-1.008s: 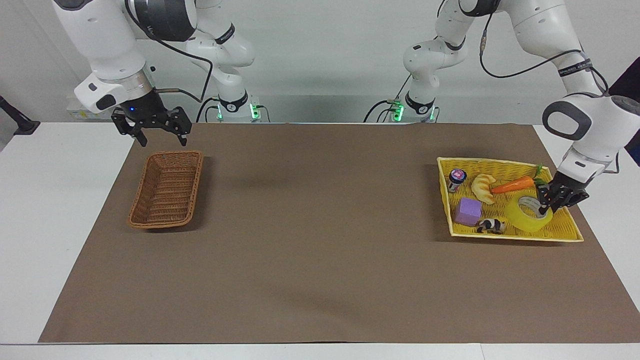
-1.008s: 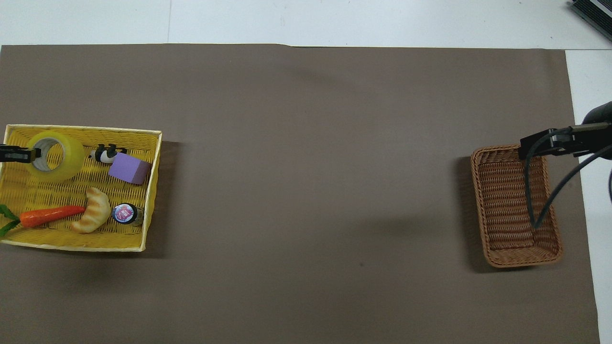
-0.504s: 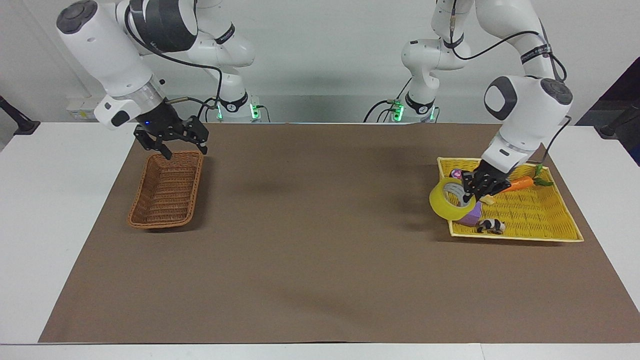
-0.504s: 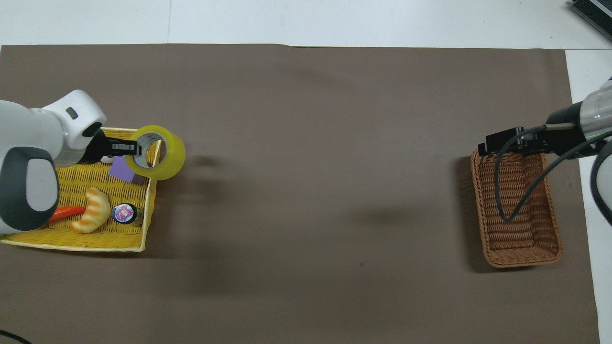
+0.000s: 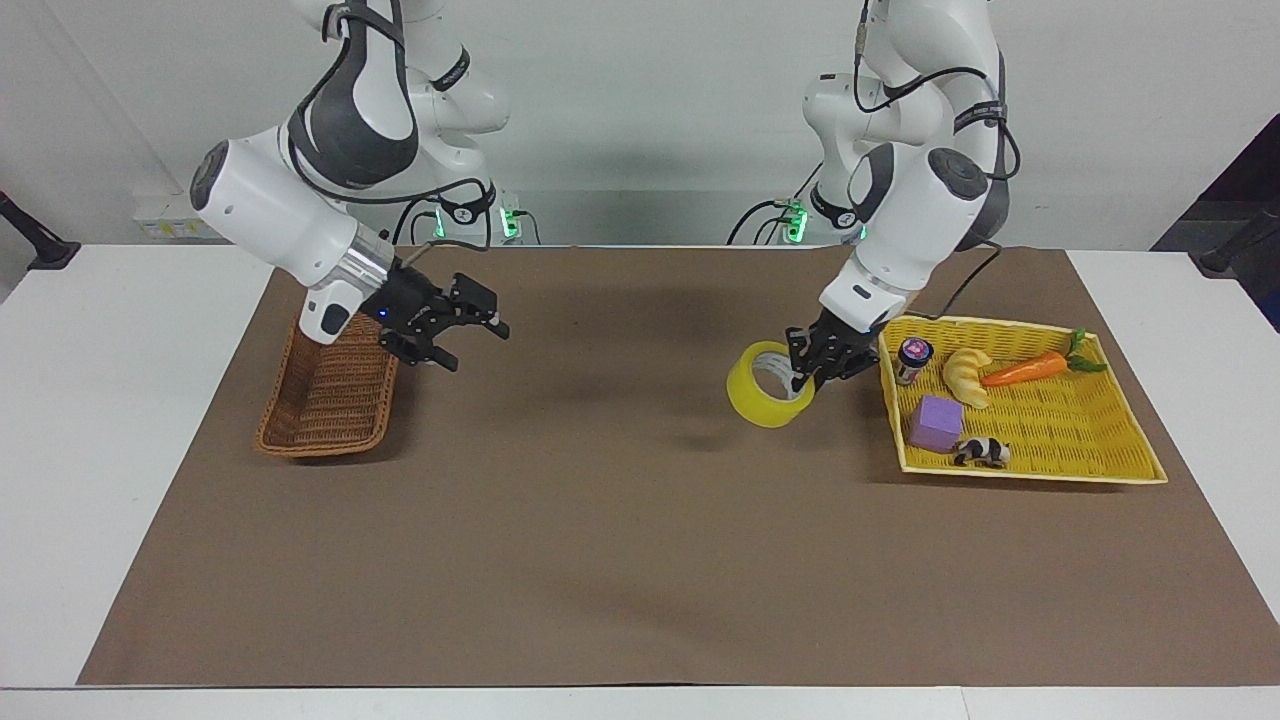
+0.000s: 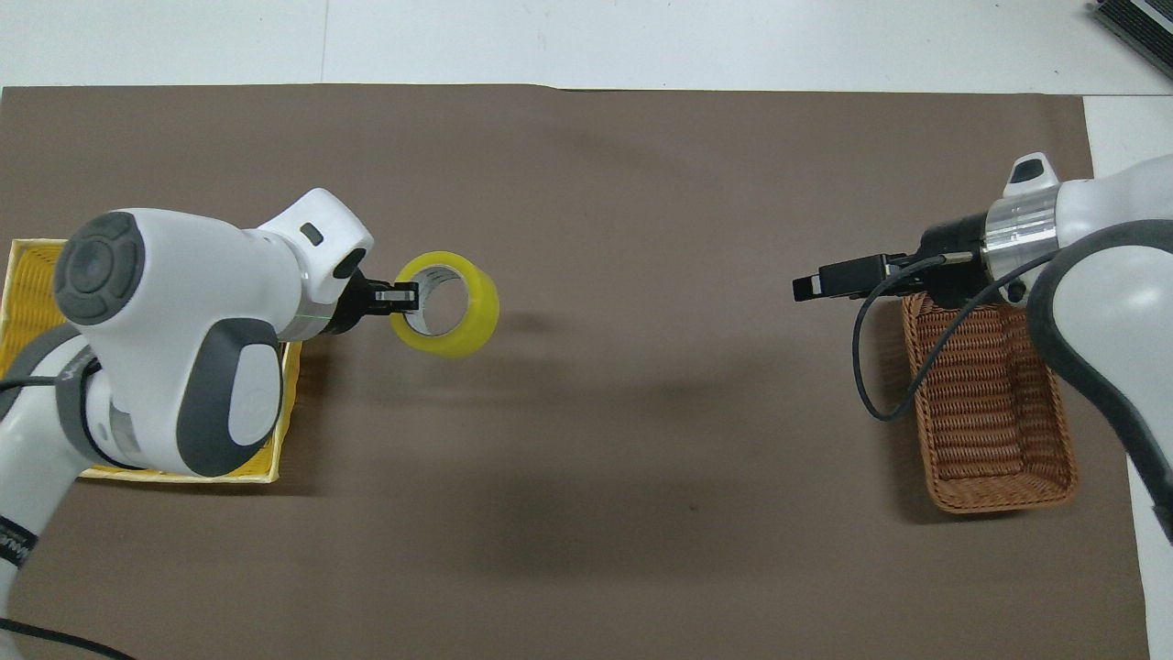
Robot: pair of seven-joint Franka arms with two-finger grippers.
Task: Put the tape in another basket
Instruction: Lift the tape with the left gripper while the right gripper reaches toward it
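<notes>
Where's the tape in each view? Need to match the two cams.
Facing view: the tape is right of centre, held by the left tool over the brown mat, just off the yellow tray.
Overhead view: the tape is left of centre, over the mat.
Shared landmark: the wicker basket at the right arm's end.

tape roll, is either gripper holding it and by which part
The left gripper holds the tape by its ring wall, over the brown mat. The right gripper holds nothing.
</notes>
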